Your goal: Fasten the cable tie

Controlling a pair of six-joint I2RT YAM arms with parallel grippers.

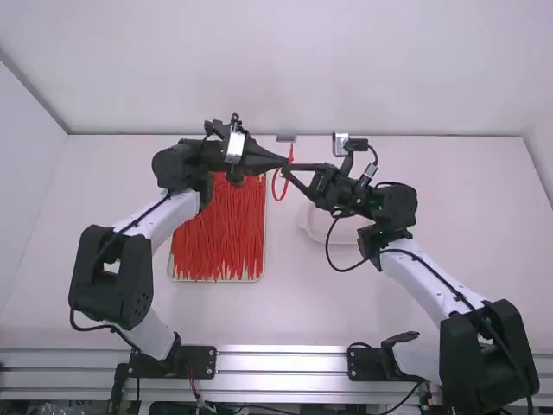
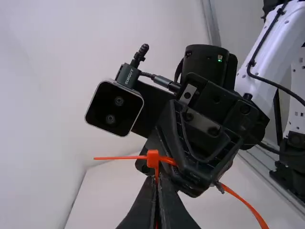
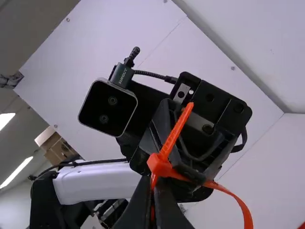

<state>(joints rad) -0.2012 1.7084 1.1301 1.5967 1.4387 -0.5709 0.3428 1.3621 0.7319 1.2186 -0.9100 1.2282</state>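
Observation:
A red cable tie [image 1: 278, 182] hangs in a loop above the middle of the table, between both grippers. My left gripper [image 1: 283, 159] comes in from the left and is shut on the tie. My right gripper [image 1: 291, 175] meets it from the right, tip to tip, also shut on the tie. In the left wrist view my left gripper [image 2: 157, 193] pinches the strap just under the tie's head [image 2: 152, 158], and the tail sticks out sideways. In the right wrist view my right gripper [image 3: 154, 191] grips just below the head [image 3: 160, 164], and the strap runs off to one side.
A flat tray [image 1: 257, 278] full of loose red cable ties [image 1: 220, 229] lies under the left arm. A white dish [image 1: 313, 226] sits under the right arm. One small metal bracket stands at the table's back edge.

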